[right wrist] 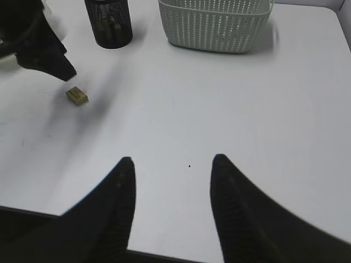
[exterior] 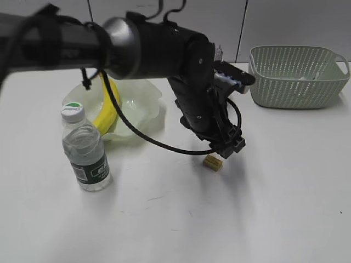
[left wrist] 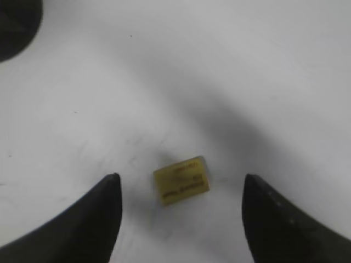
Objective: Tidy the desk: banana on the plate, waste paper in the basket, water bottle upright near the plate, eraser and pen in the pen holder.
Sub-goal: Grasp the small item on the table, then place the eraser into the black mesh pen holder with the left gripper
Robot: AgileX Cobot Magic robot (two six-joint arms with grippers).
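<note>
The left gripper (left wrist: pixel 181 213) is shown poised just above the desk (exterior: pixel 274 208), its jaws spread wide and nothing held between them. The eraser (left wrist: pixel 181 180), a small yellow block with dark print, is seen lying flat on the desk between the two dark fingers (left wrist: pixel 93 219), apart from both. In the exterior view the eraser (exterior: pixel 213 162) is located just below the tip of the left gripper (exterior: pixel 233 149). The banana (exterior: pixel 107 112) is seen resting in the plate (exterior: pixel 140 101), and the water bottle (exterior: pixel 85 150) is stood upright just in front of the plate. The basket (exterior: pixel 296 76) is placed at the far right of the desk. The right gripper (right wrist: pixel 171 203) is held open and empty above bare desk, with the pen holder (right wrist: pixel 109 22) and the basket (right wrist: pixel 216 24) visible beyond it.
</note>
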